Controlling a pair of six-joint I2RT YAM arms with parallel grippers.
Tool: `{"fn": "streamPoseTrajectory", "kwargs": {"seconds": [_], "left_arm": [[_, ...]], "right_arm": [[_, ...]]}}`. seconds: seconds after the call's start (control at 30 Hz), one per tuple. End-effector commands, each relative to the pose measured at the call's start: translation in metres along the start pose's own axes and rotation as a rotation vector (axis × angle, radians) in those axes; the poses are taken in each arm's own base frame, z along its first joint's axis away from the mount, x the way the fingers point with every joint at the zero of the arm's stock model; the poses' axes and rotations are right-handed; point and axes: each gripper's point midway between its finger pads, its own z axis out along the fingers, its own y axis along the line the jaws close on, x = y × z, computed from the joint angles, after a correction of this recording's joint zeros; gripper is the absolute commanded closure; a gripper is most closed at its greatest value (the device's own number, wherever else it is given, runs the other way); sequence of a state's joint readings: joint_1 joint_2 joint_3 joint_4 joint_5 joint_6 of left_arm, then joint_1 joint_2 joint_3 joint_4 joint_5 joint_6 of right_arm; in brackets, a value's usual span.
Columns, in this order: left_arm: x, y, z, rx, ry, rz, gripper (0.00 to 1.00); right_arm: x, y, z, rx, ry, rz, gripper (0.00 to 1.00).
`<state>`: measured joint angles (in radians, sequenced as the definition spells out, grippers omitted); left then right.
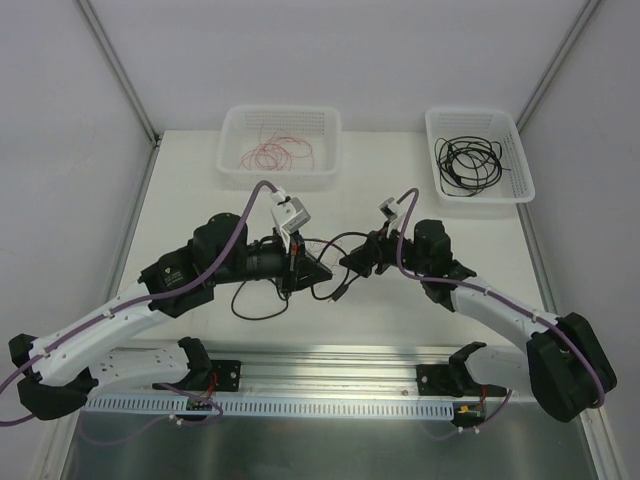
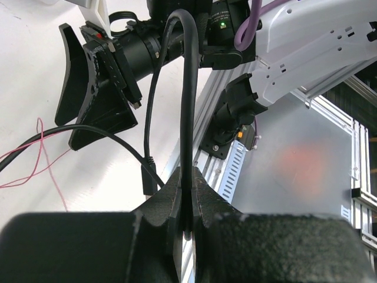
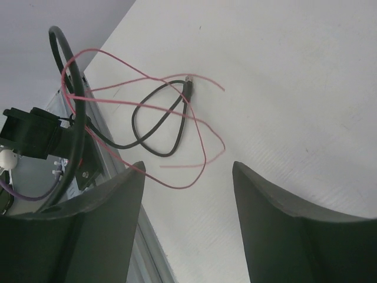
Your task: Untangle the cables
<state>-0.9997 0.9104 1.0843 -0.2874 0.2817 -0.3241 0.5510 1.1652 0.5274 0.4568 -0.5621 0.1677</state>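
Observation:
My left gripper (image 1: 310, 268) is shut on a black cable (image 2: 187, 106), which rises in an arch from between the jaws in the left wrist view. In the top view this cable (image 1: 258, 303) loops on the table under my left arm and arcs across to my right gripper (image 1: 352, 262). My right gripper (image 3: 187, 168) is open and empty, well above the table. Ahead of it lie a small black cable loop (image 3: 159, 121) with an end plug and fine red-pink wires (image 3: 203, 138) crossing over it. The red-pink wires also show in the left wrist view (image 2: 40, 154).
A white basket (image 1: 232, 165) at the back left holds red-pink wires. Another white basket (image 1: 520, 175) at the back right holds coiled black cables. A metal rail (image 1: 330, 365) runs along the table's near edge.

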Motion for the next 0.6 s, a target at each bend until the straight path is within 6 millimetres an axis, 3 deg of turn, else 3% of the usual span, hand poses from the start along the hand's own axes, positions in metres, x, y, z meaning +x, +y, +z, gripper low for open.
{"fn": "streamPoseTrajectory", "kwargs": {"seconds": [0.0, 0.13, 0.3, 0.33, 0.37, 0.43, 0.47, 0.53, 0.57], "left_arm": [[-0.023, -0.012, 0.003, 0.053, -0.056, 0.016, 1.00], [-0.029, -0.012, 0.006, 0.050, -0.065, 0.012, 1.00], [-0.034, -0.004, 0.007, 0.002, -0.093, 0.003, 1.00], [-0.036, 0.008, 0.007, -0.062, -0.112, -0.001, 1.00], [-0.036, 0.014, 0.006, -0.099, -0.124, -0.012, 1.00], [-0.037, 0.033, -0.001, -0.197, -0.154, -0.025, 1.00], [-0.041, 0.054, -0.007, -0.303, -0.190, -0.046, 1.00], [-0.036, 0.078, -0.021, -0.412, -0.208, -0.080, 1.00], [-0.041, 0.102, -0.034, -0.504, -0.248, -0.128, 1.00]], "right_arm": [[-0.029, 0.019, 0.005, -0.086, -0.084, -0.057, 0.37], [-0.029, 0.024, 0.007, -0.116, -0.093, -0.050, 0.48], [-0.026, 0.027, 0.009, -0.147, -0.092, -0.038, 0.86], [-0.025, 0.026, 0.008, -0.141, -0.088, -0.038, 0.95], [-0.020, 0.023, 0.007, -0.130, -0.078, -0.032, 0.98], [-0.012, 0.016, 0.002, -0.091, -0.054, -0.031, 0.99], [-0.009, 0.013, -0.001, -0.073, -0.046, -0.026, 0.99], [-0.001, 0.008, -0.014, -0.032, -0.024, -0.028, 0.99], [-0.001, 0.005, -0.021, -0.007, -0.025, -0.032, 0.99]]}}
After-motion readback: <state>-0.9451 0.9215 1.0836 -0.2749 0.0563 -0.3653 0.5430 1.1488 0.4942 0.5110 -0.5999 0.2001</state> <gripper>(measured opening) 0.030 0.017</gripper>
